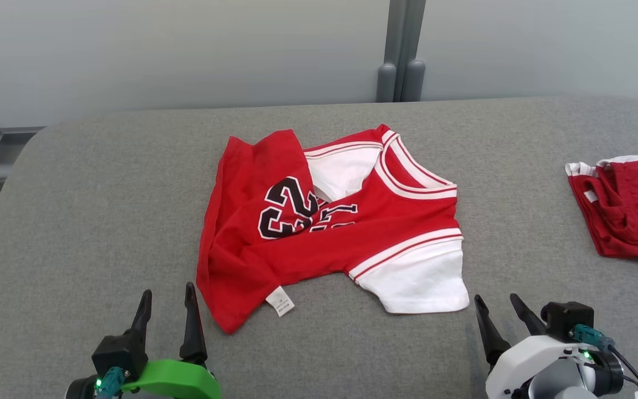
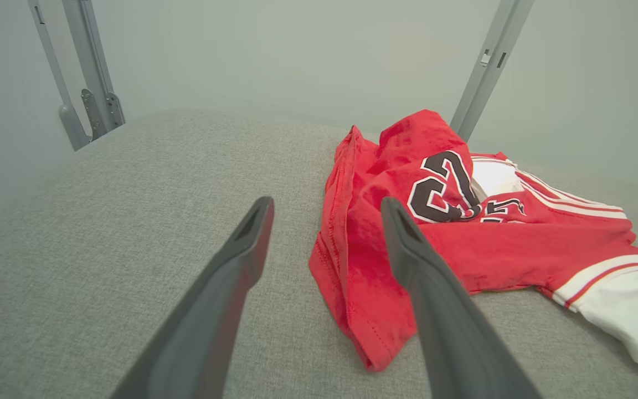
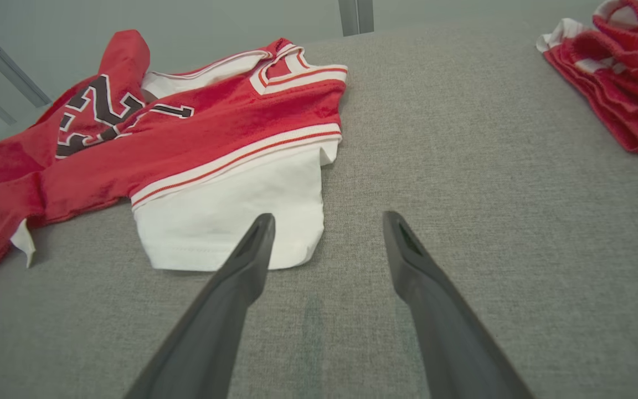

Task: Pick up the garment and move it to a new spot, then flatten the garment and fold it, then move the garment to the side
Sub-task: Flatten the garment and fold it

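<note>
Right now the jersey lies crumpled near the middle of the grey surface. It is red with white trim, and its body is folded over itself so that the black number is creased and partly hidden. Its striped collar sits at the far right of the heap. One white sleeve spreads flat toward the near right, and a small white label pokes out from the near hem. The left hand hovers low at the near left, released, its two dark fingers apart and grasping nothing. In the left wrist view one finger crosses in front of the jersey's red near-left edge, though whether it touches the cloth cannot be told. The right hand is likewise released and empty, its tips just beside the sleeve's near right corner. In the right wrist view one finger overlaps the sleeve's hem. A bundle of red and white cloth rests at the right edge of the surface, well apart from the jersey. A grey post stands beyond the far edge against a pale wall.
</note>
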Robot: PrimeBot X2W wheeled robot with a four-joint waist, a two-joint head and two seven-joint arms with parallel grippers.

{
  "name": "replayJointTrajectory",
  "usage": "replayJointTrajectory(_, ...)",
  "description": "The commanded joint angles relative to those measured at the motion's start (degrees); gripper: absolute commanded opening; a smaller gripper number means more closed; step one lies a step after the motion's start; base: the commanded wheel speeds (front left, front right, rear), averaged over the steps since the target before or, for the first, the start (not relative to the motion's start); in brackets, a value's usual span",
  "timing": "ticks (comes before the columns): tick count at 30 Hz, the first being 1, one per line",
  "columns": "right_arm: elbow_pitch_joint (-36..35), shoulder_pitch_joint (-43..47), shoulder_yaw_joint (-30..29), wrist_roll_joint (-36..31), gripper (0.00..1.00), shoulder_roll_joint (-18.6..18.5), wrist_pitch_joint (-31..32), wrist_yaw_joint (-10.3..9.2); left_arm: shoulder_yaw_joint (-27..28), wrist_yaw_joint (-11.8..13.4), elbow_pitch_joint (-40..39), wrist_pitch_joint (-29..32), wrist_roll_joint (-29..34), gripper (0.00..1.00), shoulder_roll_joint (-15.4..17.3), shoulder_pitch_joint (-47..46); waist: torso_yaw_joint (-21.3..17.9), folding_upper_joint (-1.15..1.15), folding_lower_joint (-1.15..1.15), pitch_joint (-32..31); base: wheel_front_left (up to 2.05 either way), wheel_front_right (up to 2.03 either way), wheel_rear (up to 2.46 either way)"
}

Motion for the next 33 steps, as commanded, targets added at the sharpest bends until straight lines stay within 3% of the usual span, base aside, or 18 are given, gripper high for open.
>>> replayJointTrajectory(1, 1.13, -1.41, -0.31, 0.18, 1.0, -0.23, 0.25, 0.0, -0.05, -0.22, 0.18, -0.14, 0.69, 1.0, -0.02, -0.79, 0.85, 0.0, 0.0, 0.83, 0.0, 0.0, 0.0)
replayJointTrajectory(24, 24.6, -13.32, 1.79, 5.74, 1.0, -0.21, -3.16, 0.0, 0.15, -1.33, 1.25, -0.14, 1.58, 1.0, -0.95, -2.93, 5.3, 0.0, 0.0, 3.18, 0.0, 0.0, 0.0)
replayJointTrajectory(25, 25.43, -13.71, 2.09, 5.73, 0.92, -0.19, -3.3, 0.0, 0.19, -1.35, 1.3, -0.14, 1.65, 1.0, -0.96, -2.95, 5.4, 0.0, 0.0, 3.17, 0.0, 0.0, 0.0)
replayJointTrajectory(26, 26.24, -14.06, 2.49, 5.88, 0.74, -0.17, -3.46, 0.0, 0.24, -1.4, 1.36, -0.14, 1.72, 1.0, -0.97, -2.99, 5.49, 0.0, 0.0, 3.15, 0.0, 0.0, 0.0)
replayJointTrajectory(27, 27.0, -14.38, 2.93, 6.18, 0.5, -0.15, -3.53, 0.01, 0.31, -1.45, 1.42, -0.14, 1.77, 1.0, -0.97, -3.03, 5.57, 0.0, 0.0, 3.14, 0.0, 0.0, 0.0)
replayJointTrajectory(30, 29.12, -15.35, 3.56, 6.6, 0.21, -0.05, -4.1, 0.01, 0.5, -1.57, 1.6, -0.14, 1.82, 1.0, -1.01, -3.13, 5.65, 0.0, 0.0, 3.11, 0.0, 0.0, 0.0)
replayJointTrajectory(31, 29.64, -15.77, 3.47, 6.88, 0.0, -0.09, -4.5, 0.0, 0.58, -1.53, 1.63, -0.14, 1.92, 1.0, -1.02, -3.14, 5.62, 0.0, 0.0, 3.09, 0.0, 0.0, 0.0)
replayJointTrajectory(33, 30.18, -16.73, 2.76, 6.85, 0.0, -0.22, -6.1, 0.0, 0.71, -1.47, 1.58, -0.14, 1.98, 1.0, -1.04, -3.07, 5.48, 0.0, 0.0, 3.05, 0.0, 0.0, 0.0)
